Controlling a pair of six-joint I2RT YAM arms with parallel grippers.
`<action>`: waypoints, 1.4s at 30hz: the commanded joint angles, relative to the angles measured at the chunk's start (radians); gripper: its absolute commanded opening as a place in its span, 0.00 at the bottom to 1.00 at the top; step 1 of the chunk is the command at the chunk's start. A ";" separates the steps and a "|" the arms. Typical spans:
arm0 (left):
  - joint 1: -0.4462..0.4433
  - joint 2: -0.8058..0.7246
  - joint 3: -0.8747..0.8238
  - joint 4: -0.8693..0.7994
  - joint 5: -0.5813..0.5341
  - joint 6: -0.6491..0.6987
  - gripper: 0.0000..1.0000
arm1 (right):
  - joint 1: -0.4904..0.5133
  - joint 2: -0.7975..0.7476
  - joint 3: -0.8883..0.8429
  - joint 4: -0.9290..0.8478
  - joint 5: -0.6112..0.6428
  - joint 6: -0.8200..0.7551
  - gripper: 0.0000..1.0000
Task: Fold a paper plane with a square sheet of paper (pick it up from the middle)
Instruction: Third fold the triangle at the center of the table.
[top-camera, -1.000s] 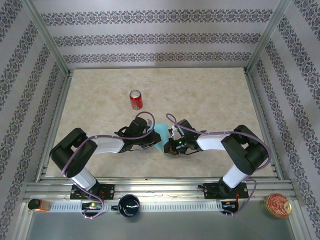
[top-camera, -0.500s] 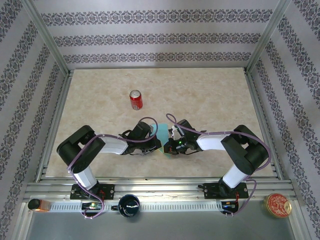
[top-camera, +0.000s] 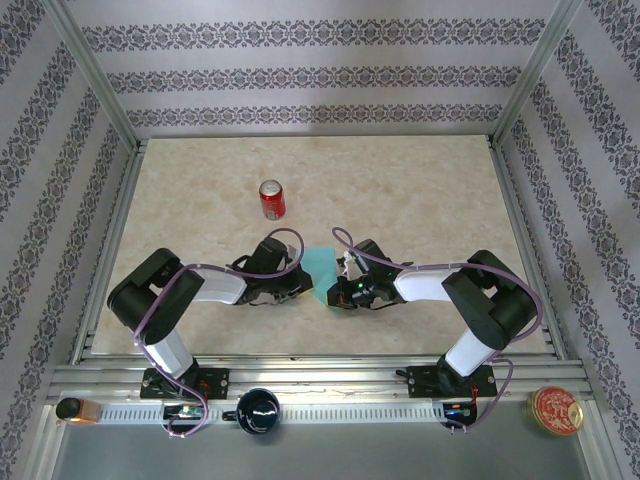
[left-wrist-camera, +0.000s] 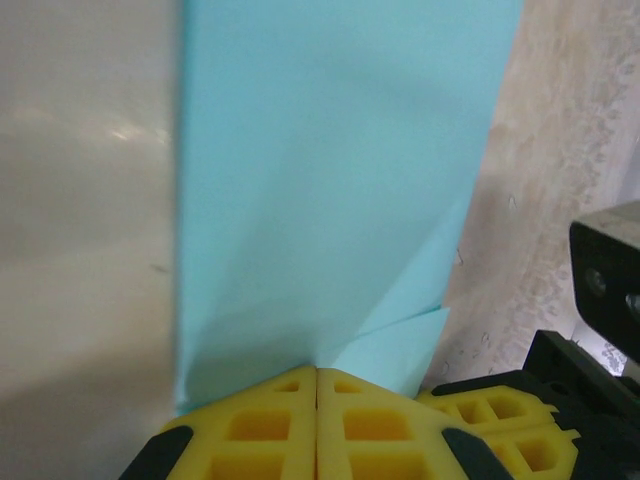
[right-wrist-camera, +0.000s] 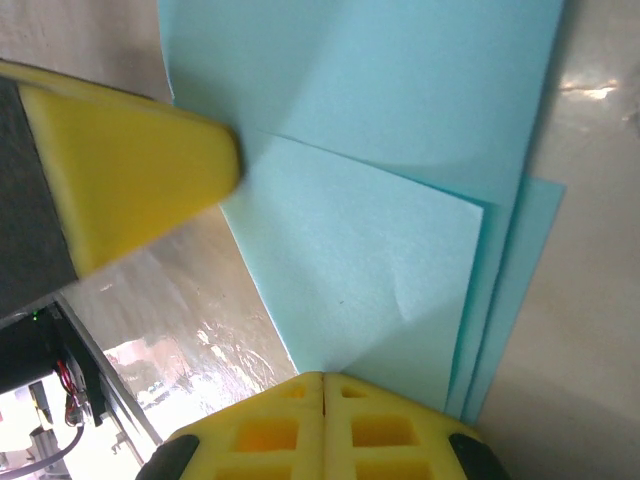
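The turquoise-blue sheet of paper (top-camera: 321, 267) lies folded into several layers on the table between the two grippers. My left gripper (top-camera: 303, 287) is shut on its edge; in the left wrist view the paper (left-wrist-camera: 330, 170) rises from the closed yellow fingertips (left-wrist-camera: 317, 372), with a small folded flap (left-wrist-camera: 395, 350) beside them. My right gripper (top-camera: 338, 291) is shut on the opposite edge. In the right wrist view the layered paper (right-wrist-camera: 400, 150) runs up from the closed gripper (right-wrist-camera: 323, 377), and the left gripper's yellow finger (right-wrist-camera: 120, 170) presses on it from the left.
A red soda can (top-camera: 271, 199) stands upright behind the left gripper. The marble tabletop (top-camera: 420, 190) is bounded by an aluminium frame. On the front rail sit a black cup (top-camera: 258, 410) and a round tin (top-camera: 556, 410).
The left arm swung right toward the paper, then drew back a little to the left. More of the paper now shows between the grippers. The right arm has stayed still.
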 joint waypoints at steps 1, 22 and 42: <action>0.065 -0.017 -0.036 -0.091 -0.057 0.065 0.07 | -0.007 0.027 -0.043 -0.103 0.087 -0.013 0.00; 0.016 -0.155 0.048 -0.145 -0.034 0.120 0.11 | -0.009 -0.001 -0.042 -0.107 0.100 -0.012 0.00; -0.013 0.021 0.030 -0.176 -0.063 0.116 0.05 | -0.012 -0.048 0.016 -0.089 0.057 0.010 0.05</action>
